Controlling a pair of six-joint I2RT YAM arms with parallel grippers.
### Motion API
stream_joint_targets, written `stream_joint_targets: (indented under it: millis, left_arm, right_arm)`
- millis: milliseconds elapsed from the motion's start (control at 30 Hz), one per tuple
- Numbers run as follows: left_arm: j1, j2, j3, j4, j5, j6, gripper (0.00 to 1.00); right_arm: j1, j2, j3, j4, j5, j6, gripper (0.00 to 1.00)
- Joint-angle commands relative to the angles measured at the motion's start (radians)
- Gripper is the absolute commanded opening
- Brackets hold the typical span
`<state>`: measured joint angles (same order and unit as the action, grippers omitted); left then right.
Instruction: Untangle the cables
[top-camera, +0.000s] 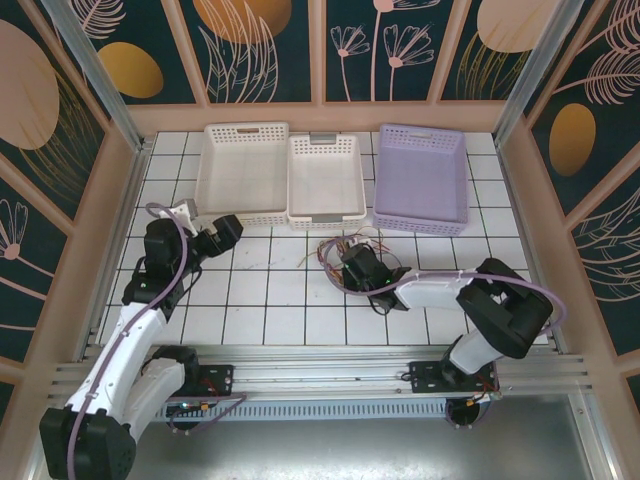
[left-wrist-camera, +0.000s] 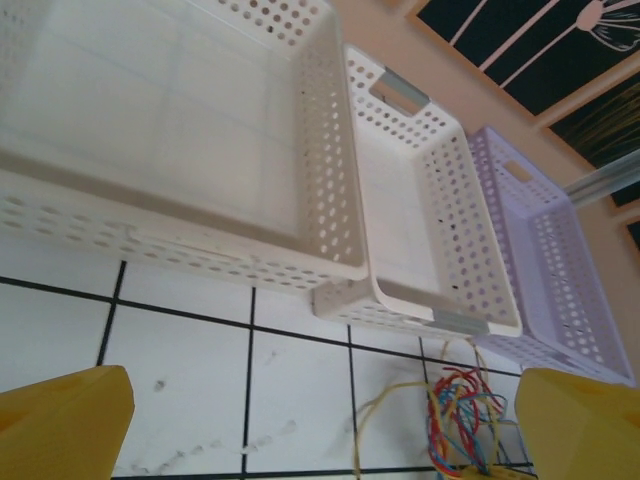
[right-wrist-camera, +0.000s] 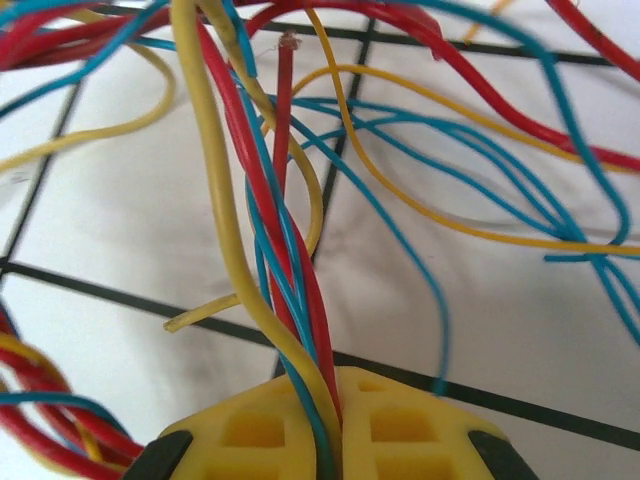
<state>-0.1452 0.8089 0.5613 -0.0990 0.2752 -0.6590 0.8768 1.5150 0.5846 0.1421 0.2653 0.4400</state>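
Several strands of the cables (right-wrist-camera: 300, 300), red, blue and yellow, run as one twisted bundle straight into the right gripper (right-wrist-camera: 335, 405), whose yellow fingers (right-wrist-camera: 400, 425) are pressed together on them with no gap to see. From that pinch the bundle's long axis leads directly away from the fingertips, in line with the gripper, before it fans out into loose loops that cross to either side over the white tiled table (right-wrist-camera: 130, 200). In the top view the cables (top-camera: 340, 248) sit on the tiles just near of the middle white basket (top-camera: 325, 142) and close to the purple basket (top-camera: 421, 135), with the right gripper (top-camera: 357, 262) at their near edge.

The left gripper (top-camera: 226, 231) is well apart to the left, in front of the large white basket (top-camera: 244, 130). Its fingers (left-wrist-camera: 62, 420) stand wide with nothing between them, and its wrist view puts the cables (left-wrist-camera: 465, 415) low and to the right, so they lie to its right and a little ahead.

My judgement: the right arm is the nearer one and has the grip, so the coming move turns on that bundle's axis; a pull in line with it would likely drag the whole knot along, unless the left arm crosses rightward to pin the rest
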Motion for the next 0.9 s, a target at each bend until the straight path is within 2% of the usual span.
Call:
stream_joint_targets:
  millis: [0, 200, 333, 467, 567, 767, 867]
  left_arm:
    - [-0.018, -0.053, -0.074, 0.067, 0.042, -0.141, 0.96]
    - [-0.115, -0.112, -0.149, 0.131, 0.018, -0.264, 0.95]
    - [-0.265, -0.083, -0.15, 0.168, -0.074, -0.304, 0.95]
    - [-0.431, 0.01, -0.127, 0.231, -0.165, -0.326, 0.95]
    - [-0.52, 0.087, -0.092, 0.242, -0.22, -0.313, 0.95]
    - [-0.583, 0.139, -0.078, 0.285, -0.286, -0.315, 0.91]
    - [-0.597, 0.159, -0.072, 0.303, -0.302, -0.314, 0.84]
  right_arm:
    - [0.042, -0.074, 0.036, -0.023, 0.047, -0.06, 0.0]
    - [0.11, -0.163, 0.057, -0.055, 0.107, -0.105, 0.0]
    - [0.152, -0.219, 0.079, -0.067, 0.123, -0.125, 0.0]
    - [0.191, -0.251, 0.111, -0.081, 0.128, -0.146, 0.0]
    - [0.206, -0.258, 0.134, -0.098, 0.121, -0.153, 0.0]
    - [0.229, -0.261, 0.153, -0.113, 0.093, -0.156, 0.0]
    - [0.24, -0.265, 0.156, -0.108, 0.078, -0.155, 0.0]
